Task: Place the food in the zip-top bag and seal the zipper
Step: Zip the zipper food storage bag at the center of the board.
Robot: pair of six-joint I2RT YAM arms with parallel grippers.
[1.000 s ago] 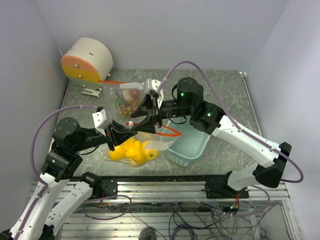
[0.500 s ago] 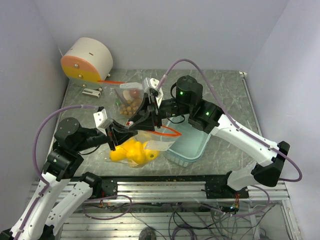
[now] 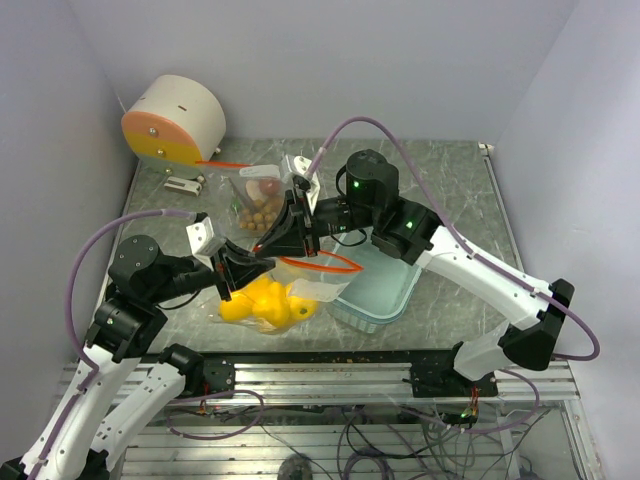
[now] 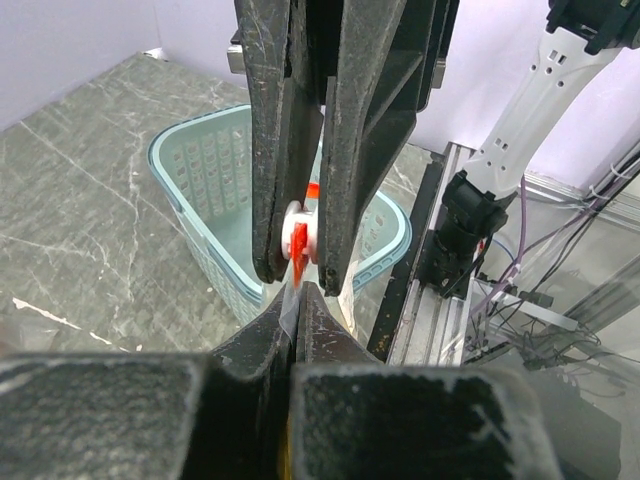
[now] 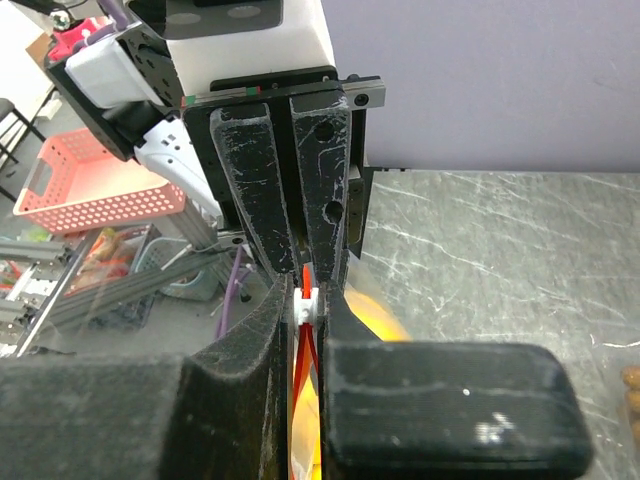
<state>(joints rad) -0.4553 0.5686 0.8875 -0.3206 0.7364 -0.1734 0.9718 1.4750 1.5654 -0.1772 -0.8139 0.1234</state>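
A clear zip-top bag (image 3: pixel 300 290) lies at the front left with several yellow-orange fruits (image 3: pixel 262 302) inside. Its orange zipper track (image 3: pixel 335 262) runs toward the right. My left gripper (image 3: pixel 252 266) is shut on the bag's clear top edge (image 4: pixel 290 312). My right gripper (image 3: pixel 272 245) is shut on the white zipper slider (image 5: pixel 309 300), tip to tip with the left gripper (image 4: pixel 297 296). The slider also shows in the left wrist view (image 4: pixel 297 236). The brown fruit bunch (image 3: pixel 260 212) and the small reddish fruit (image 3: pixel 268 186) sit at the back under clear plastic.
The pale teal basket (image 3: pixel 385 290) stands just right of the bag. It also shows in the left wrist view (image 4: pixel 200 170). A round cream and orange device (image 3: pixel 175 122) stands at the back left, with a small grey part (image 3: pixel 185 183) in front of it.
My right gripper has closed on the slider, next to the left gripper. The left gripper has held its place on the bag's edge.
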